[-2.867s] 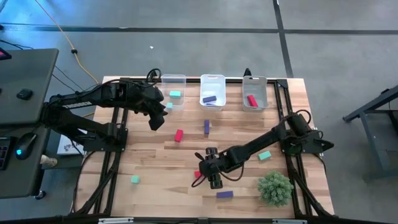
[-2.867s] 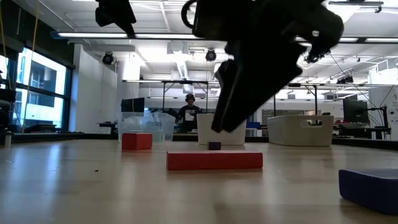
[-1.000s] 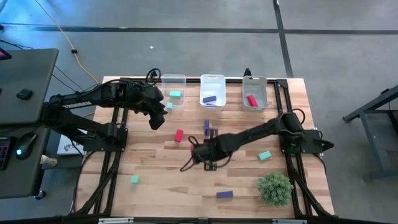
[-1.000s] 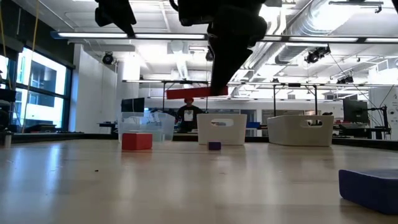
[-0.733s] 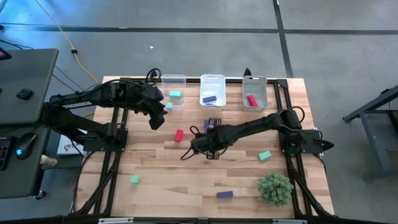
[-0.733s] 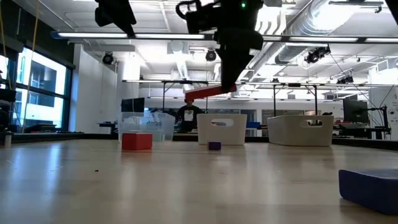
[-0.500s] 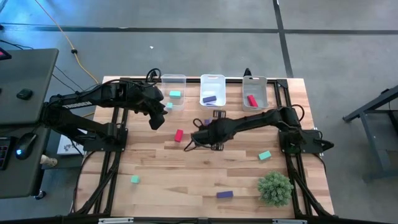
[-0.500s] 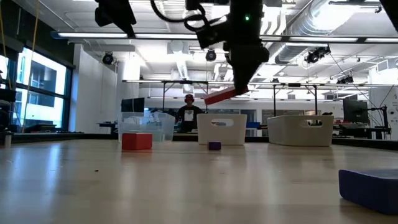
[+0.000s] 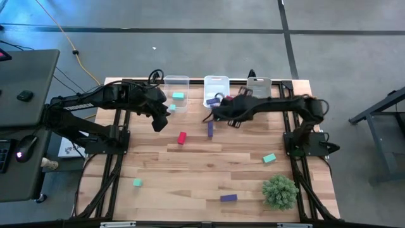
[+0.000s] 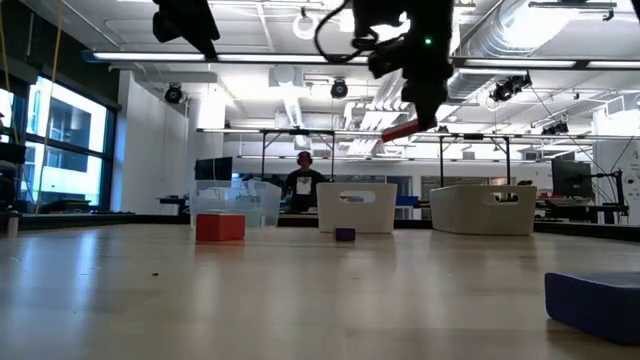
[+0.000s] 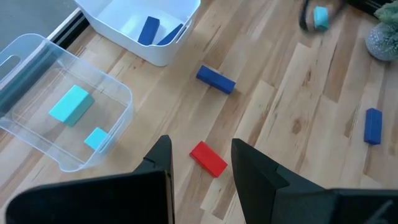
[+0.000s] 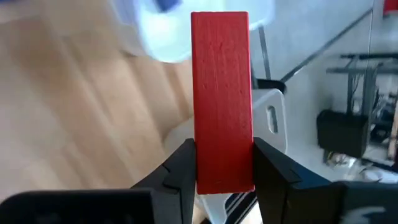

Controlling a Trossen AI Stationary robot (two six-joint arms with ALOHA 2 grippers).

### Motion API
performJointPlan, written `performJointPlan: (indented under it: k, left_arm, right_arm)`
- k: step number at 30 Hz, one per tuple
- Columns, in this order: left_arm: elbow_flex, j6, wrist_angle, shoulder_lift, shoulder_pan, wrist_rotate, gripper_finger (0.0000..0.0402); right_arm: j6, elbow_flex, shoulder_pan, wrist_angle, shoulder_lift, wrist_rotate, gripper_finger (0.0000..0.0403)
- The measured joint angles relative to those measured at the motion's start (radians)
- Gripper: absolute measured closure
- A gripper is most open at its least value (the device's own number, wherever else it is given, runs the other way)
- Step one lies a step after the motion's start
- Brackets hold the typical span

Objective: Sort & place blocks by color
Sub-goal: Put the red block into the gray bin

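Observation:
My right gripper (image 9: 226,106) hovers near the table's far edge, between the white middle bin (image 9: 216,81) and the right bin (image 9: 259,82), shut on a red bar block (image 12: 222,93). In the low view the block (image 10: 400,130) hangs high above the table. My left gripper (image 11: 199,163) stands open and high beside the clear bin (image 9: 176,81), above a red block (image 11: 208,158) lying on the table. The clear bin holds two teal blocks (image 11: 69,104), the middle bin purple ones (image 11: 149,29). Loose blocks lie flat on the wood: purple (image 9: 210,129), teal (image 9: 269,158), teal (image 9: 137,182), purple (image 9: 228,197). My right gripper pinches the red bar's two long sides (image 12: 222,177) between its two fingers (image 12: 180,168), near one end. The bar runs along the fingers and sticks out past their tips. It is lifted clear of the table and, in the low view, is tilted.
A fuzzy green plant ball (image 9: 280,191) sits at the near right corner. A black frame (image 9: 117,152) runs along the table's sides. In the low view a person (image 10: 303,180) stands in the room behind the table.
My right gripper has carried the red bar from the table's middle toward the far edge and to the right, rising a little and turning as it went. The bar, level a second ago, now hangs tilted near the bins. The grip has stayed shut.

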Motion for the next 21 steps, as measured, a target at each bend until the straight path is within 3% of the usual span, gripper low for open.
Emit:
performJointPlan:
  k: [12, 21]
  left_arm:
    - [0.000, 0.001, 0.022, 0.000, 0.002, -0.074, 0.0320]
    - [0.000, 0.011, 0.094, 0.000, 0.058, -0.177, 0.0320]
  right_arm:
    - [0.008, -0.322, -0.228, 0.255, -0.347, -0.020, 0.0304]
    - [0.088, -0.468, -0.402, 0.419, -0.448, -0.074, 0.0304]
